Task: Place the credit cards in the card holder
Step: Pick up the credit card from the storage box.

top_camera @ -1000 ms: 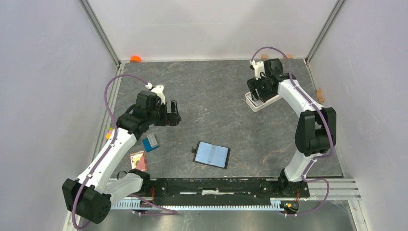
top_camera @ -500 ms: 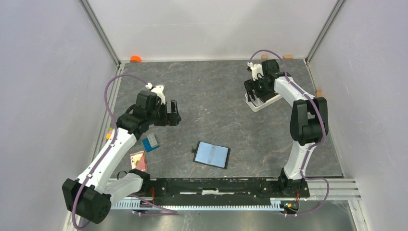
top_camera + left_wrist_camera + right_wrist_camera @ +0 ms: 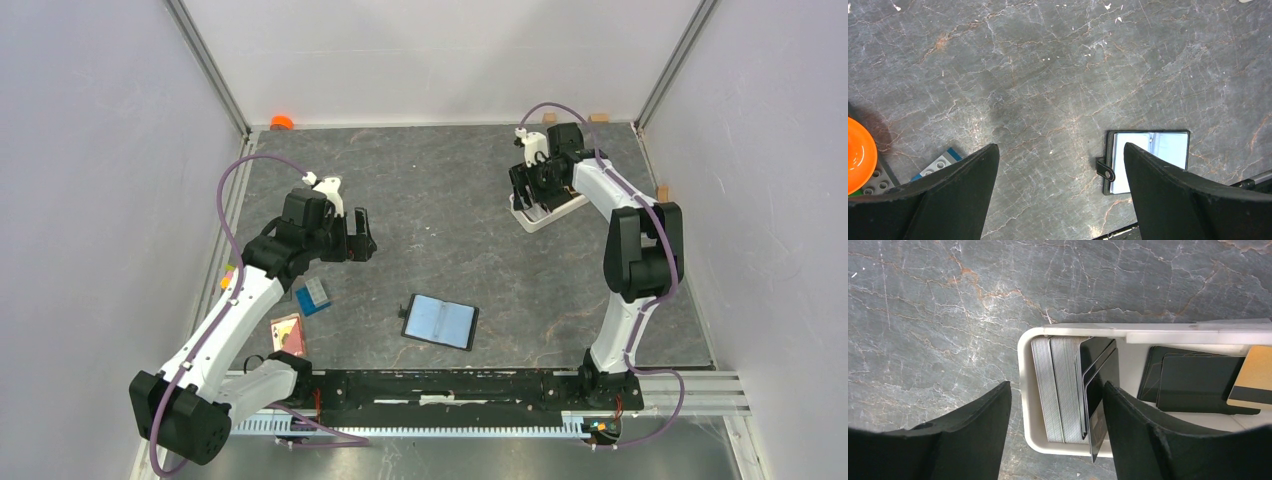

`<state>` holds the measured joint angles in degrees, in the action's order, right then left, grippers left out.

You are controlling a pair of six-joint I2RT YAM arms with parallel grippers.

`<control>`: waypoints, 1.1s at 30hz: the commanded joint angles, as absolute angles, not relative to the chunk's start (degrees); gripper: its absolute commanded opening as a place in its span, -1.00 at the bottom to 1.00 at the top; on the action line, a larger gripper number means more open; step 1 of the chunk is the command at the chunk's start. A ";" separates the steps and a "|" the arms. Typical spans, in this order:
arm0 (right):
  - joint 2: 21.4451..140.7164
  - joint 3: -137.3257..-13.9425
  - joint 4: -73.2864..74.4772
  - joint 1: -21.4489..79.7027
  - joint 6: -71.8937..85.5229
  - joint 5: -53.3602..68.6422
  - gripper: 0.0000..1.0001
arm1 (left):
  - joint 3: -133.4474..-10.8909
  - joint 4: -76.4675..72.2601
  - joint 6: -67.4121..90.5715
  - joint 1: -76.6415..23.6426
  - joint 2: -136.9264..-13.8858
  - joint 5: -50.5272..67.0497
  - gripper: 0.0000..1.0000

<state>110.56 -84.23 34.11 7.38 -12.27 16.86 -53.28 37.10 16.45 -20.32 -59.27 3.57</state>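
The card holder [image 3: 440, 322] lies open on the table near the front middle, empty light blue sleeves showing inside it [image 3: 1148, 159], snap tab to its left. My left gripper [image 3: 362, 238] hangs open above the table to its left [image 3: 1060, 150], holding nothing. Credit cards fill the white tray [image 3: 548, 212]: a grey stack on edge [image 3: 1060, 385], black cards [image 3: 1098, 375] leaning by it, flat black ones [image 3: 1193, 382] and a tan-orange one [image 3: 1254, 374]. My right gripper [image 3: 522, 190] is open astride the tray's end [image 3: 1057, 386]; one black card leans on its right finger.
A blue ridged block [image 3: 313, 296] and a pink rectangle [image 3: 285, 330] lie at the left near the left arm. An orange object [image 3: 282, 122] sits at the back left corner. In the left wrist view an orange round thing [image 3: 858, 155] shows at the left edge. Walls enclose the table.
The right arm has swung its elbow back and shifted its gripper slightly left over the tray's end. The left arm and the card holder have not moved.
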 commanded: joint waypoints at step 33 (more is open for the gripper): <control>103.19 -85.90 35.87 7.60 -10.16 13.23 -0.51 | -53.26 34.85 14.32 -20.04 -59.57 4.87 1.00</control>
